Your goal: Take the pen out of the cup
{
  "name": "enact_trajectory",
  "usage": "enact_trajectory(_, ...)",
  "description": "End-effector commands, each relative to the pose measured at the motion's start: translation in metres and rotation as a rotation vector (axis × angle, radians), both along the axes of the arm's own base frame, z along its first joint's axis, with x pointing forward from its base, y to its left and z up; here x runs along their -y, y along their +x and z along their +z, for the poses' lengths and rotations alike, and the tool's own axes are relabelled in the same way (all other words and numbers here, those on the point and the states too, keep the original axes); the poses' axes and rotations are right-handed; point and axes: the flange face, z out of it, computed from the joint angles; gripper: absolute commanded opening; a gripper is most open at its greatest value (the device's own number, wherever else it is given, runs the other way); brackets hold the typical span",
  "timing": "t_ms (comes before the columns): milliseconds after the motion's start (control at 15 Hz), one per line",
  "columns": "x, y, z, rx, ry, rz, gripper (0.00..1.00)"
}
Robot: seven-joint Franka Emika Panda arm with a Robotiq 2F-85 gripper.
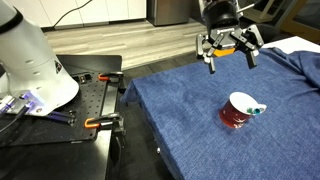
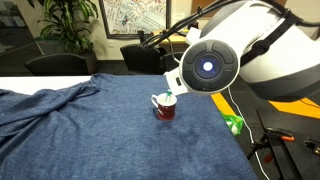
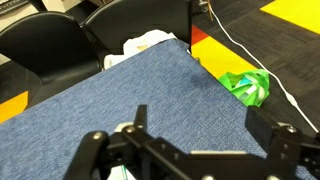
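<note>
The cup (image 1: 237, 114), a small dark red mug with a white interior, stands upright on the blue cloth; it also shows in an exterior view (image 2: 165, 108). The pen (image 1: 257, 110), teal-blue, leans out over the cup's rim (image 2: 171, 98), and its tip shows in an exterior view. My gripper (image 1: 228, 47) hangs open and empty well above the cloth, behind the cup and apart from it. In the wrist view the two black fingers of the gripper (image 3: 200, 125) are spread wide over bare cloth, and the cup is partly hidden behind the left finger.
A blue cloth (image 1: 190, 125) covers the table. A crumpled green object (image 3: 248, 86) lies near the cloth's edge, also seen in an exterior view (image 2: 234, 124). Black chairs (image 3: 60, 45) stand beyond the table. Orange clamps (image 1: 95, 122) sit on the black bench.
</note>
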Motion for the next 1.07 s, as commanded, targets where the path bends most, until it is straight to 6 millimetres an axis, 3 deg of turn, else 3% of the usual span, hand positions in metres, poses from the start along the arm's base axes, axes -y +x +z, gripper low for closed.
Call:
enact_trajectory(0, 0.002, 0.003, 0.001, -0.014, 0.009, 0.011, 1.00)
enact_trajectory(400, 0.006, 0.005, 0.000, -0.031, 0.020, 0.024, 1.00)
enact_trajectory(1000, 0.024, 0.069, -0.035, -0.126, 0.049, 0.060, 1.00)
